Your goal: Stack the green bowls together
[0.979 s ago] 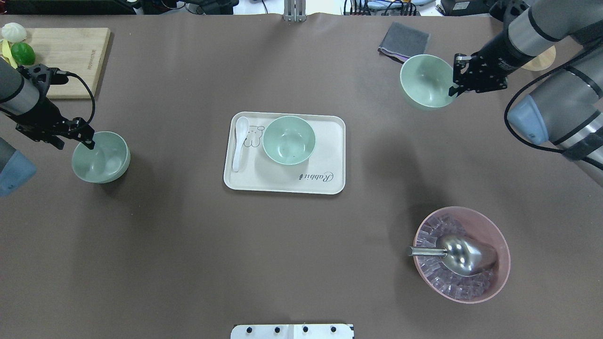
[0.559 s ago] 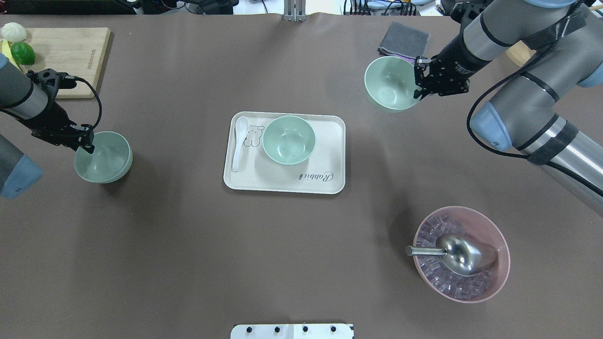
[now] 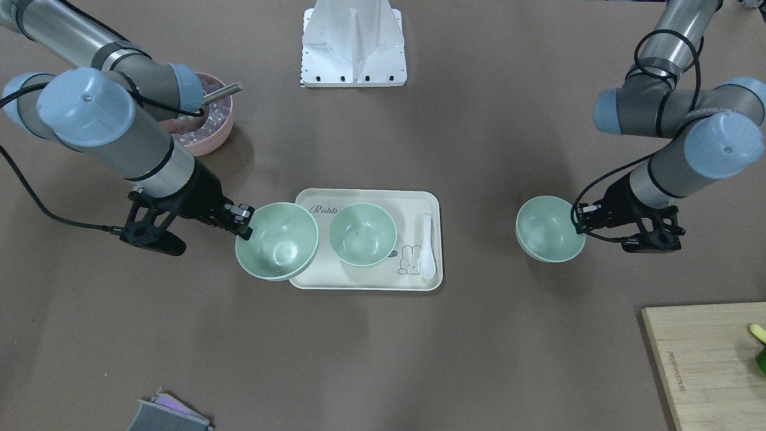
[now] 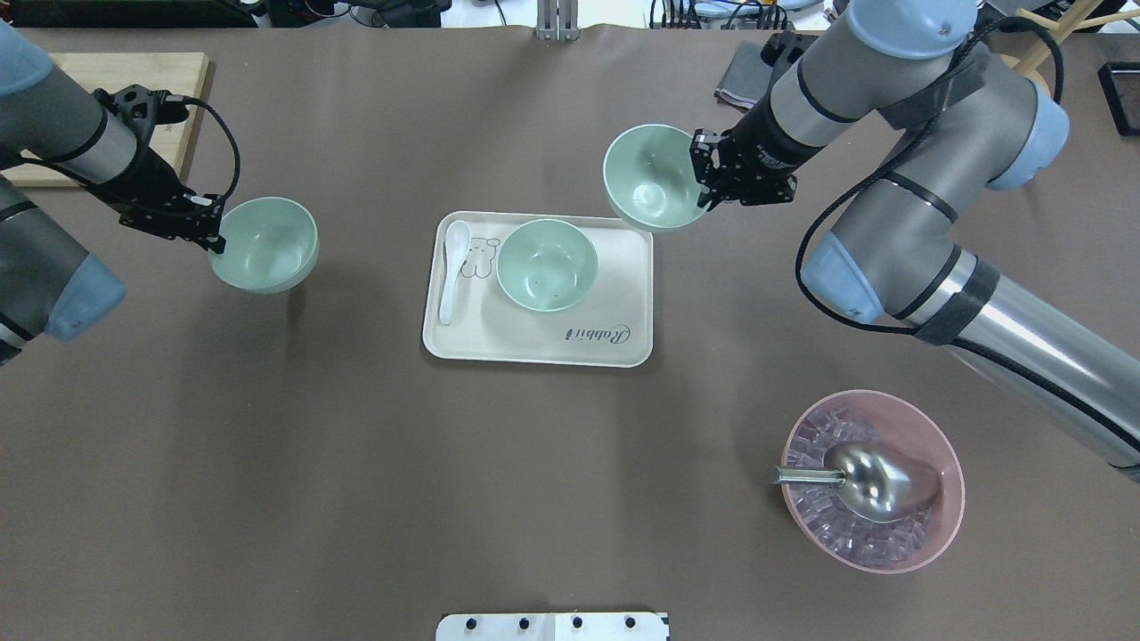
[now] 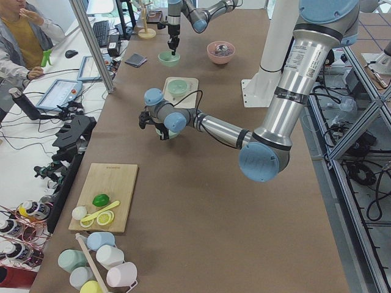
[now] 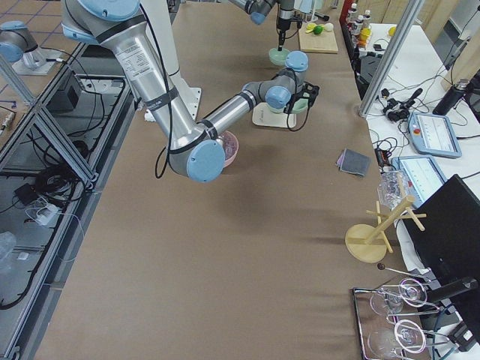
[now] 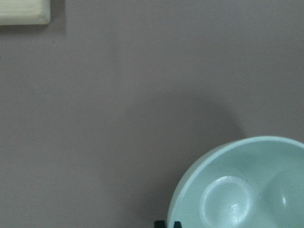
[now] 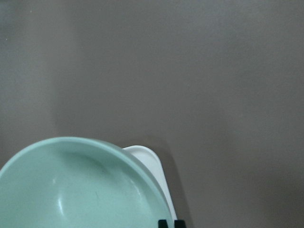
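Three pale green bowls are in view. One bowl [image 4: 546,264] sits upright on the white tray [image 4: 534,347], also in the front view [image 3: 362,233]. My right gripper [image 4: 699,182] is shut on the rim of a second bowl [image 4: 650,176] and holds it in the air over the tray's far right corner; the right wrist view shows this bowl [image 8: 80,190] above the tray corner [image 8: 152,164]. My left gripper [image 4: 214,233] is shut on the rim of a third bowl [image 4: 265,245], held left of the tray; it also shows in the left wrist view [image 7: 247,190].
A white spoon [image 4: 454,267] lies on the tray's left part. A pink bowl [image 4: 948,445] with ice and a metal scoop [image 4: 877,481] stands at the near right. A wooden board [image 4: 183,89] is at the far left and a grey cloth [image 4: 737,78] at the far right.
My right gripper has carried its bowl leftward to the tray's far right corner. My left gripper has shut on its bowl and moved it right, toward the tray. The tray bowl has not moved.
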`<state>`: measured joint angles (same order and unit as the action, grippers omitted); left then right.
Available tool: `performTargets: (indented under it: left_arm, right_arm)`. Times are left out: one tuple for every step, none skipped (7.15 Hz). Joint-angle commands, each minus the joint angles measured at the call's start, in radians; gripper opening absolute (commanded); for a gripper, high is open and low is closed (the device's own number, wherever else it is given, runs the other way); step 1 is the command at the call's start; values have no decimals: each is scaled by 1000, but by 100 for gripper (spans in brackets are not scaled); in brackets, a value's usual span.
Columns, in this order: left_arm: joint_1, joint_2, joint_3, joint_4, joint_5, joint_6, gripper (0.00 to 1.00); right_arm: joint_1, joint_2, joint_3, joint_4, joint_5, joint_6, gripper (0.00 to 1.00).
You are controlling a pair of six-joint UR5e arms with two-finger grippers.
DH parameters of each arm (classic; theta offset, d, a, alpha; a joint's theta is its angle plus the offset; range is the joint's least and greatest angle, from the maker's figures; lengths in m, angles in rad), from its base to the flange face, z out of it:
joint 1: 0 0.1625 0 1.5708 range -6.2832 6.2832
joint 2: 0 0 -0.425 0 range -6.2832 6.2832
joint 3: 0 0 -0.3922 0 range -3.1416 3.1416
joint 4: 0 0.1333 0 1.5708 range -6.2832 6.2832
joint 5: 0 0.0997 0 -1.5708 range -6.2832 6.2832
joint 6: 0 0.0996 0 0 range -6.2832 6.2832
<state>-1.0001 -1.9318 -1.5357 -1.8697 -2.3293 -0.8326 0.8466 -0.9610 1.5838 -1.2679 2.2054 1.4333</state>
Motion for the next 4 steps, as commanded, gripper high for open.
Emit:
performTargets:
  left_arm:
    - [18, -52, -14, 0, -7, -92, 0]
    - [20, -52, -15, -2, -7, -92, 0]
    - [21, -53, -33, 0, -10, -97, 0]
    - [21, -55, -64, 0, -34, -132, 0]
  right_arm:
    - [-85, 82, -20, 2, -94, 86, 0]
    - [-139, 102, -40, 4, -155, 88, 0]
    - [-167, 154, -106, 34, -161, 102, 0]
    - [-176, 157, -173, 136, -162, 146, 0]
